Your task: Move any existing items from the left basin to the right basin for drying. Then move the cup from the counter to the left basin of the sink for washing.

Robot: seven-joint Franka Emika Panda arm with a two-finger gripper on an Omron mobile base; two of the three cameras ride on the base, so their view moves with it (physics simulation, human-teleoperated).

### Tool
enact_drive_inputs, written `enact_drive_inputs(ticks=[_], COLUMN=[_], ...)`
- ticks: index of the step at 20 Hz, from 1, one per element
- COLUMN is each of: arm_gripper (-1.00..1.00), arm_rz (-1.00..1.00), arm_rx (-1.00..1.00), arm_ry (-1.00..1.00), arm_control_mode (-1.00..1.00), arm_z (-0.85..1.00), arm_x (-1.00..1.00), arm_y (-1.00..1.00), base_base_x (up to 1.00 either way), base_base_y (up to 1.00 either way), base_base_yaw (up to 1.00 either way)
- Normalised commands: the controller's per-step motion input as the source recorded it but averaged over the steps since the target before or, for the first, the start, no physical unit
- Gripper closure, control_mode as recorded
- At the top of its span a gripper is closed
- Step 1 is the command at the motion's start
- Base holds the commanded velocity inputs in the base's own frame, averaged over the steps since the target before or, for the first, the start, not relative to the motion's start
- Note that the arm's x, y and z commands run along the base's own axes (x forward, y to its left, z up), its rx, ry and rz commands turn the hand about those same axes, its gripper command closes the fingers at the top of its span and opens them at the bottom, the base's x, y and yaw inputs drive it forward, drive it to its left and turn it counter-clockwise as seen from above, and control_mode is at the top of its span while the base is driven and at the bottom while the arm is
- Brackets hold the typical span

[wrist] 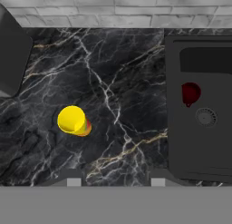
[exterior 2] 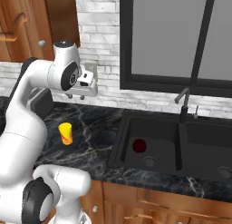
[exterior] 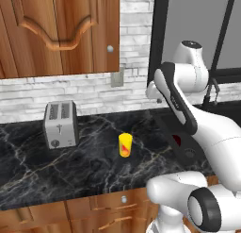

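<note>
Gripper (wrist: 113, 177) apparently open above counter (wrist: 118, 105)

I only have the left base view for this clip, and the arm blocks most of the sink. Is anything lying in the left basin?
Observer: Yes, a small dark red object lies on the left basin floor, near its round drain.
Operator: Where is the gripper?
Observer: The gripper hangs high above the counter, holding nothing.
Operator: Is the faucet near that object?
Observer: No, the faucet stands at the back, by the divider between the basins.
</note>
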Motion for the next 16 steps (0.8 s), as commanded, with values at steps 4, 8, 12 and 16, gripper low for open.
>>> enact_drive_inputs(ticks=[4, 8, 12, 16], arm_gripper=[-1.00, -1.00, -1.00, -1.00], arm_rz=[0.00, 0.00, 0.00, 0.00], arm_rx=[0.00, 0.00, 0.00, 0.00], arm_ry=[0.00, 0.00, 0.00, 0.00], arm_control_mode=[1.00, 1.00, 1.00, 1.00], arm_z=[0.00, 0.00, 0.00, 0.00], arm_x=[0.00, 0.00, 0.00, 0.00], arm_y=[0.00, 0.00, 0.00, 0.00], base_base_x=[0.00, 0.00, 0.00, 0.00], base_base_y=[-0.11, -0.34, -0.42, -0.44], base_base_yaw=[0.00, 0.00, 0.00, 0.00])
